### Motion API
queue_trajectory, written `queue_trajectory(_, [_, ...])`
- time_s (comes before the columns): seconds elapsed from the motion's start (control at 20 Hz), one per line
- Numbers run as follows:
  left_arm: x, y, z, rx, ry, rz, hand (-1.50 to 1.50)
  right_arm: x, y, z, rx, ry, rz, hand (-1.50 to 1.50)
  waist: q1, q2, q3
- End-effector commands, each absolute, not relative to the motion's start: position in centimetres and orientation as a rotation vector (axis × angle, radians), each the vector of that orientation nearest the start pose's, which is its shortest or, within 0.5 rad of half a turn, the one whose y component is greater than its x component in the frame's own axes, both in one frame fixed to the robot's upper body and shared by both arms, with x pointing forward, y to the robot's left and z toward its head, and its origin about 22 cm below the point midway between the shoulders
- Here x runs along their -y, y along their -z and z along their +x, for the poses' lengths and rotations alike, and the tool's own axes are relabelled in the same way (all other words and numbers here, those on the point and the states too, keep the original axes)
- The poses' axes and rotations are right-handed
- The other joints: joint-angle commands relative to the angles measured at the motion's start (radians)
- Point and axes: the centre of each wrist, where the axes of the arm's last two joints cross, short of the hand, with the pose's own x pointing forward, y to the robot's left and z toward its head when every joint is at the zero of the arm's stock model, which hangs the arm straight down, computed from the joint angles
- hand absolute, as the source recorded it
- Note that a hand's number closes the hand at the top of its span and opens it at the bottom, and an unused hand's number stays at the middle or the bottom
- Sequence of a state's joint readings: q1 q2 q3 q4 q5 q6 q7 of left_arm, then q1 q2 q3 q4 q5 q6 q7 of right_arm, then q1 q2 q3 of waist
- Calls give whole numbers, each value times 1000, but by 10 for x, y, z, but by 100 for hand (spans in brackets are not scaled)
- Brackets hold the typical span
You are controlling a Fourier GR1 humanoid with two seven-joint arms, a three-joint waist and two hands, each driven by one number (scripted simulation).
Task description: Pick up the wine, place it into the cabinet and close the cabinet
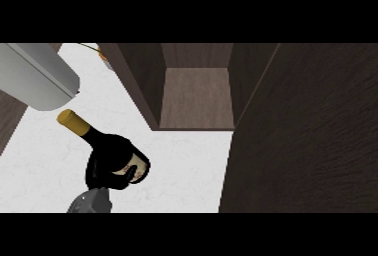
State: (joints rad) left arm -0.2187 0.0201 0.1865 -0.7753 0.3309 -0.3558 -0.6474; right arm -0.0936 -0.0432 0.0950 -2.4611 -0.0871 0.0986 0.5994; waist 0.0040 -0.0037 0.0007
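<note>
A black hand point(111, 172) is seen low in the head view, left of centre, with its fingers curled round the body of a dark wine bottle point(100, 142), so that the bottle is held in a closed wrap rather than by spread fingers. Which of the robot's two hands this is cannot be told with certainty, but it is reached by a grey forearm point(90, 202) rising from the lower edge, and it is taken here as the left hand. The bottle is tilted, its neck and tan cork-coloured top point(71, 118) pointing up and to the left, away from the hand. A pale label patch is partly glimpsed between the fingers. Beneath the hand and bottle a white marbled counter point(184, 165) is spread. Up and to the right of the hand an open cabinet point(196, 90) is seen, its brown inner shelf bare and bounded by dark side walls. Further right of the hand, a broad dark wooden panel point(310, 140), apparently the cabinet's open door, fills that side of the view. Above and left of the hand, beyond the bottle's top, a large pale grey rounded shape point(37, 75) is seen; what it is cannot be told.
</note>
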Motion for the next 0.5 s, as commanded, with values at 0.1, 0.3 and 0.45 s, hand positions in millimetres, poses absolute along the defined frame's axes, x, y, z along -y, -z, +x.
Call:
queue_trajectory(0.1, [-212, 94, 248, 1665, -331, -472, 150, 210, -205, 149, 1948, -247, 255, -150, 1, 0, 0])
queue_trajectory(0.3, [-177, 72, 239, 1634, -311, -477, 150, 211, -201, 158, 1960, -241, 246, -150, -1, 1, 0])
queue_trajectory(0.45, [-156, 69, 240, 1624, -336, -448, 150, 216, -210, 135, 1948, -251, 263, -150, -10, 2, -1])
